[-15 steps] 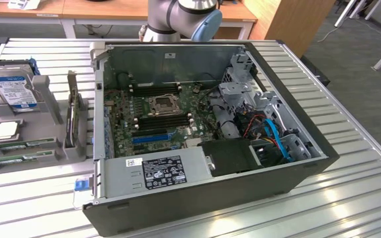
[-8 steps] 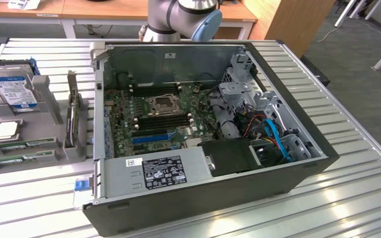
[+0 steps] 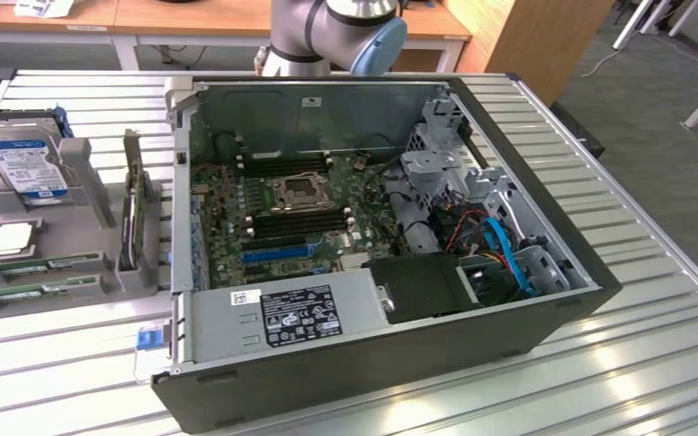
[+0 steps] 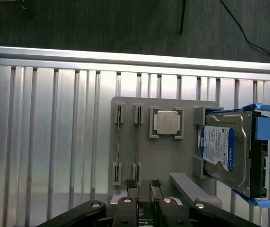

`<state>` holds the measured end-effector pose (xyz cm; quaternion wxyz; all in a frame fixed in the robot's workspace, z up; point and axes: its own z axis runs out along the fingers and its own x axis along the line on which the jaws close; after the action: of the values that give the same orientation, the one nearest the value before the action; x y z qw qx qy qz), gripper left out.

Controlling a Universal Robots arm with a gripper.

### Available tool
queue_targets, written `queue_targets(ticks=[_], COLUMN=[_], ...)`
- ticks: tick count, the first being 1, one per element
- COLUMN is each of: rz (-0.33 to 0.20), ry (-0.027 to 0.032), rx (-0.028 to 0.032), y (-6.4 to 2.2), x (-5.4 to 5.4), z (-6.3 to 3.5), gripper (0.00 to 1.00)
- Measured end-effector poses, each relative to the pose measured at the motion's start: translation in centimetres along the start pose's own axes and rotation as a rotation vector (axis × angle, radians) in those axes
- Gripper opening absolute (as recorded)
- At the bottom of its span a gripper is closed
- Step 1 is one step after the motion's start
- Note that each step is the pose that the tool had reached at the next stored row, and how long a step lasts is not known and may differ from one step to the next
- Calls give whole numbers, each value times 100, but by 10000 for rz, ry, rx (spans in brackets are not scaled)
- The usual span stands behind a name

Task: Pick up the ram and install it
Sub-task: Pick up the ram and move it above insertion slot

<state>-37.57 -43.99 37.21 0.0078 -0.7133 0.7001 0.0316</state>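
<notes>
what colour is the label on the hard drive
Blue and white, on a silver hard drive; the wrist view shows it best.

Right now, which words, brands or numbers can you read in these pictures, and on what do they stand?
No text can be read.
Hard drive label: blue and white, print too small to read.
Power supply stickers: print too small to read.
Processor chip: no legible marking.
</notes>
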Motion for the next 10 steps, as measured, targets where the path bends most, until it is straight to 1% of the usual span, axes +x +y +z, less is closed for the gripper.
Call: queue_targets(ticks=[4, 10], rz=[0, 0], ry=[-2, -1], rx=[-1, -2], y=[-2, -3], x=[3, 5], z=[50, 89], gripper=[24, 24])
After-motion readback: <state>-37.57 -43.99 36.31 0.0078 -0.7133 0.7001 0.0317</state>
